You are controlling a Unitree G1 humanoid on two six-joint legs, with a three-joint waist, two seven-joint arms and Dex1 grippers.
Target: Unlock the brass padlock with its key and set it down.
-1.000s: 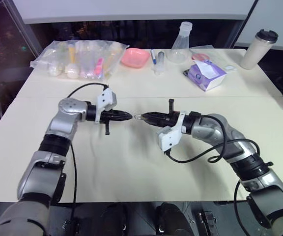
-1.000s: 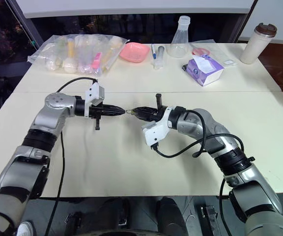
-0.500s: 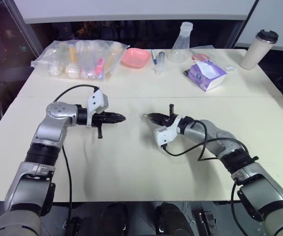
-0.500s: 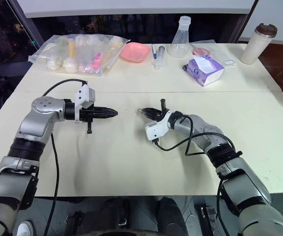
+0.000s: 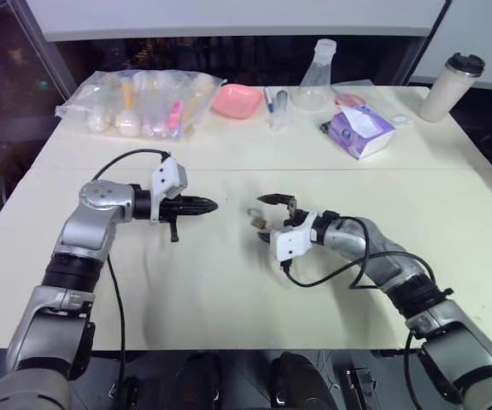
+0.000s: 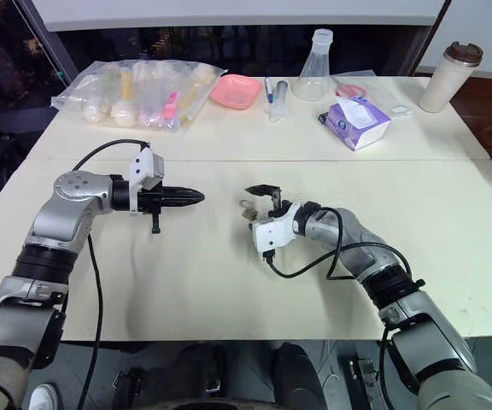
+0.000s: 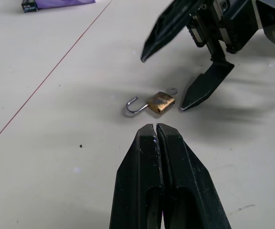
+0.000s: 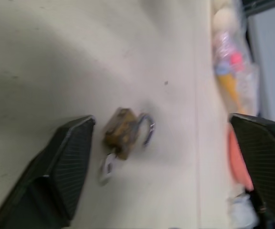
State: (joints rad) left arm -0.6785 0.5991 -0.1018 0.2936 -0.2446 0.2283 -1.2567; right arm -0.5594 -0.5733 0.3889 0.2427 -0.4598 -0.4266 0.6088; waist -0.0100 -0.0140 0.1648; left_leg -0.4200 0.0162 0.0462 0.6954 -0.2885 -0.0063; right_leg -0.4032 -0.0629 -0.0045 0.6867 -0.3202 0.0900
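The brass padlock (image 7: pixel 160 102) lies on the cream table (image 5: pixel 229 290), its shackle swung out, the key (image 7: pixel 172 91) at its far end. It sits apart from the right gripper (image 5: pixel 264 216), whose 2 fingers gape wide, 1 tip just beside the lock, the other raised above. The left gripper (image 5: pixel 210 205) hovers well apart, fingers pressed together, empty. A second ago both grippers met tip to tip above the table; now the right has dropped and let go. No writing is readable.

Pink bowl (image 5: pixel 235 100), flask (image 5: pixel 313 77), tissue box (image 5: pixel 359 131), tumbler (image 5: pixel 449 86).
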